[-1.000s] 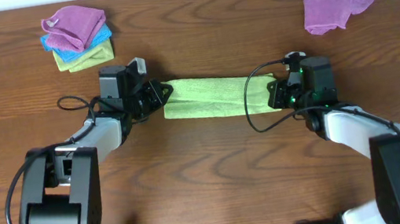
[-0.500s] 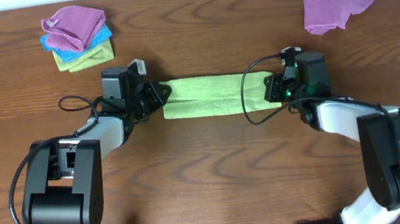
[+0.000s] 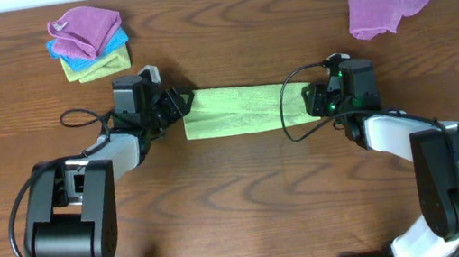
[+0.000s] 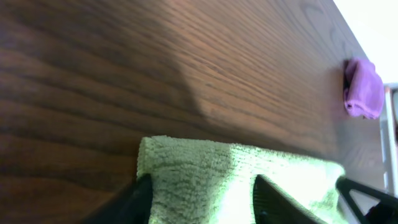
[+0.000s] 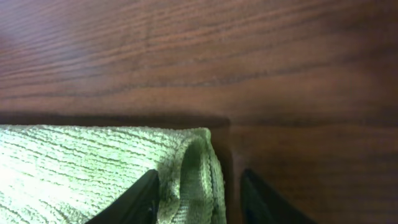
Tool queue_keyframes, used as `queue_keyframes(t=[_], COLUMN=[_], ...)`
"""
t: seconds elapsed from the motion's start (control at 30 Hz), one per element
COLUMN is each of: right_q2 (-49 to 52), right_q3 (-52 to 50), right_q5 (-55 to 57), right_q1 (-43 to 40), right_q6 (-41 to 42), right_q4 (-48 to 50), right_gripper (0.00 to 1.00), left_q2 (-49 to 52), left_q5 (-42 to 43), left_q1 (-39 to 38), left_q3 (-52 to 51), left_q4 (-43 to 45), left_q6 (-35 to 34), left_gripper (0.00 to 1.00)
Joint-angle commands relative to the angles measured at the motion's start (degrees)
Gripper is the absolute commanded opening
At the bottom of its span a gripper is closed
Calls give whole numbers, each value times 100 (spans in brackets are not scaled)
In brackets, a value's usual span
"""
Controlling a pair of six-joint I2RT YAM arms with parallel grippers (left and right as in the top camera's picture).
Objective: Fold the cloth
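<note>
Left gripper [image 3: 181, 108]: fingers apart, straddling the left end of the green cloth [image 3: 240, 109]. Right gripper [image 3: 309, 102]: fingers likewise spread, over the right end. Cloth lies flat on the desk [image 3: 240, 200] as a narrow strip, long axis running gripper to gripper. Each arm sits about equally near its own end.

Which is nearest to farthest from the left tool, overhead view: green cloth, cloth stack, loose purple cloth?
1. green cloth, right at the left tool, table centre.
2. cloth stack, far-left corner.
3. loose purple cloth, far right.
</note>
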Motion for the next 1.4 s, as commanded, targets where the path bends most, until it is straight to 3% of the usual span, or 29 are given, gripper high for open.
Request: queue_keyframes(t=[0.0, 0.1, 0.3, 0.47, 0.63, 1.0, 1.37], right_q2=[-76, -278, -1071, -1683, -1891, -1801, -887], right_q3=[70, 70, 70, 70, 70, 31, 31], right_q5=[-184, -278, -308, -315, -660, -667, -671], right_q1=[-20, -20, -20, -39, -122, -164, 20], right_q6=[22, 157, 424, 1005, 1434, 1517, 1858], right_q4=[-20, -120, -553, -1447, -2190, -2649, -2046], right_gripper=[46, 47, 51, 63, 67, 71, 71], left_q2=[46, -9, -629, -905, -608, 114, 258], left_q5=[127, 369, 376, 496, 315, -131, -439], left_q1=[90, 166, 352, 181, -214, -358, -651], left_q3=[50, 52, 55, 72, 129, 249, 249], left_q4=[-4, -28, -363, -461, -800, -820, -922], left_q6=[142, 284, 389, 299, 267, 302, 284], left_gripper=[66, 74, 69, 26, 6, 6, 5])
